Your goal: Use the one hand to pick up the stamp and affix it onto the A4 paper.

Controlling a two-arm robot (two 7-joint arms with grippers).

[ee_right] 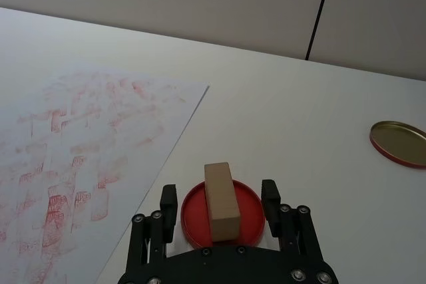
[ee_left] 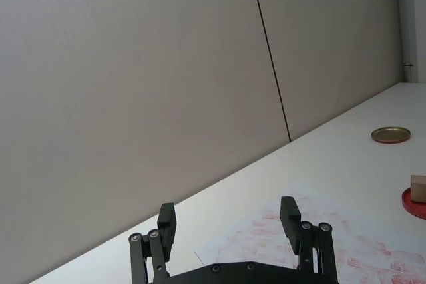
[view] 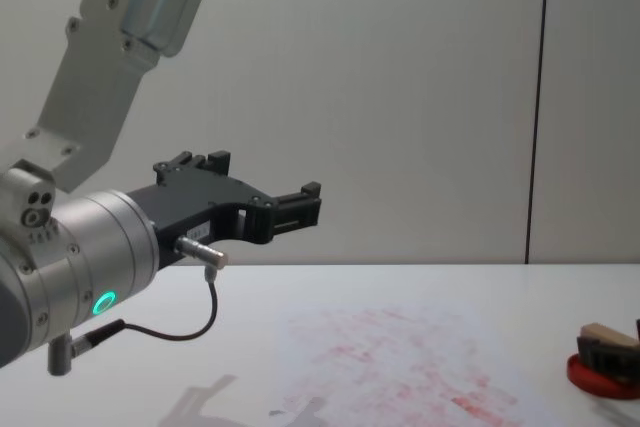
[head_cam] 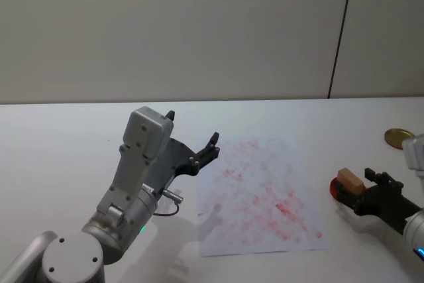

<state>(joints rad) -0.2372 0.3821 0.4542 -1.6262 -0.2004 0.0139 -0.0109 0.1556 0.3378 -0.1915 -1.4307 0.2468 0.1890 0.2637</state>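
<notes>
While the stamp (head_cam: 350, 179) stands on the red ink pad (ee_right: 247, 209) beside the A4 paper (head_cam: 262, 197), the right gripper (ee_right: 219, 195) flanks it with open jaws. The left gripper (ee_left: 227, 212) hangs raised, jaws open.

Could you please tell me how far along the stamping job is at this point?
Done: the right gripper is at the stamp, which stands on the red ink pad. In hand: its open fingers straddle the stamp with gaps either side, no grasp yet. Left: close, lift, carry to the A4 paper and press. The paper already bears many red prints. The left gripper hangs open, raised, idle.
</notes>
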